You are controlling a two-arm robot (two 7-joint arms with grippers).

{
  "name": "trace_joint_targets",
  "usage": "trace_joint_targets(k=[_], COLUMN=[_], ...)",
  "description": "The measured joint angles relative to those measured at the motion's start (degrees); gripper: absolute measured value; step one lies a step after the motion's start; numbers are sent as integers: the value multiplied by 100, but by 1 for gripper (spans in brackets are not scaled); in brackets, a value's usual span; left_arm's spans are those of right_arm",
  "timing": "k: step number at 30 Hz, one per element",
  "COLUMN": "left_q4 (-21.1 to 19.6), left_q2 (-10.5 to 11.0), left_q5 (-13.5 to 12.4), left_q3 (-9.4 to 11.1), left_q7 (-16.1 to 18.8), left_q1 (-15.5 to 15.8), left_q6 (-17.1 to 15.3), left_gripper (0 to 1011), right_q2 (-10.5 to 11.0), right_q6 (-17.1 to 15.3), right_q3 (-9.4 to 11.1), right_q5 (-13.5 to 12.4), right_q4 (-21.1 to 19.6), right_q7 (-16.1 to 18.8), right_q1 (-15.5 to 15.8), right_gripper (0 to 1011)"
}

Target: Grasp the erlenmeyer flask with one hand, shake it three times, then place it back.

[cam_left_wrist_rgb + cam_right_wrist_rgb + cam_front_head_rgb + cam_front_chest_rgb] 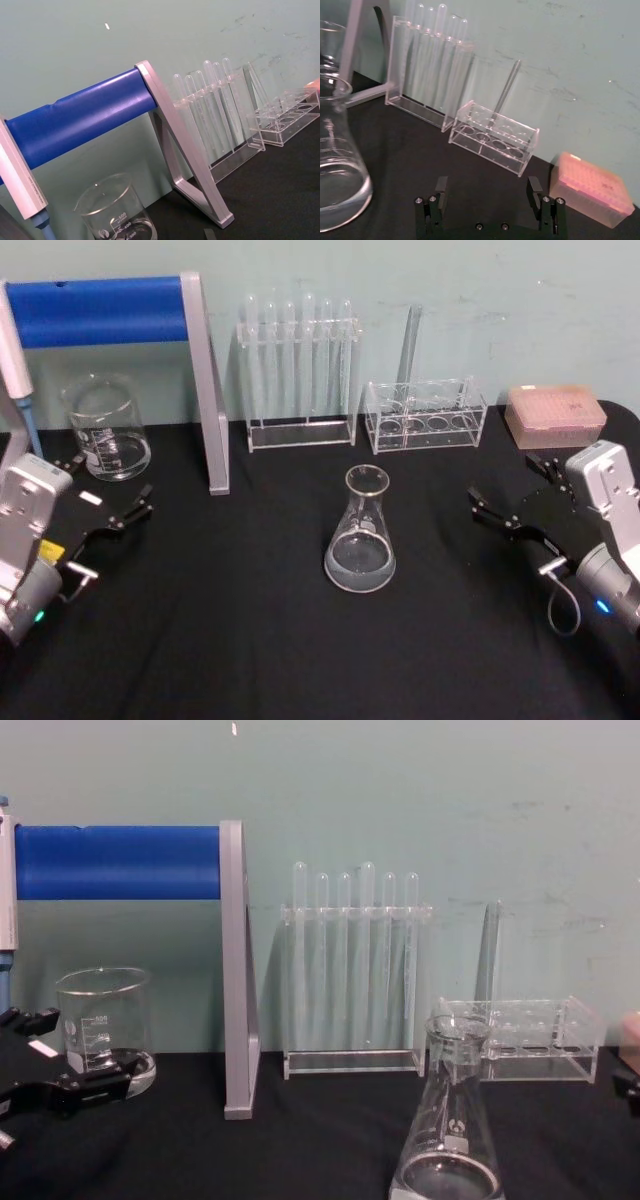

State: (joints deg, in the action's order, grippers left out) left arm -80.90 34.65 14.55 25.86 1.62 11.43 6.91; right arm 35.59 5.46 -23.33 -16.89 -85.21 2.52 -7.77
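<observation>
The flask point(360, 535) stands upright in the middle of the black table point(240, 650), with what looks like a little clear liquid in its wide base. Nothing touches it. The right pincer point(500, 480) hovers to the flask's right, well apart from it, fingers spread and empty. In the right wrist view the flask sits off to one side of the gap, not between the fingers. The left pincer point(112, 480) rests far to the flask's left, also released and holding nothing, and looks parked.

The step in hand appears to be the approach. To do it well, the right pincer should probably turn until its gap lines up with the flask. It can then come in level and close on the narrow neck just below the flared rim, so the glass cannot slip down while shaken. Smooth glass likely slides under a light grip, and an off-centre nudge could tip it.

The table in front of the flask and to its right is open. Behind the flask stand a tall tube rack point(300, 370) and a low rack point(425, 418), with a pink box point(555, 415) behind and to the right. Shaking is safest above and in front of these. The beaker point(105, 430) and blue-barred stand point(205, 390) sit to the flask's left rear.
</observation>
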Motion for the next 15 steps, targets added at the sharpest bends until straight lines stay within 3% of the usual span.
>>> trace_joint_targets(k=[7,15], left_q4=[0,0], left_q2=[0,0], left_q5=[0,0], left_q3=[0,0], left_q7=[0,0], left_q1=[0,0], left_q6=[0,0], left_gripper=[1002,1001], right_q2=[102,150], right_q6=[-104,-211], right_q3=[169,262], right_q5=[-322,-809], right_q4=[-358,-786], right_q7=[315,953], right_q1=[329,641], right_gripper=[1002,1002])
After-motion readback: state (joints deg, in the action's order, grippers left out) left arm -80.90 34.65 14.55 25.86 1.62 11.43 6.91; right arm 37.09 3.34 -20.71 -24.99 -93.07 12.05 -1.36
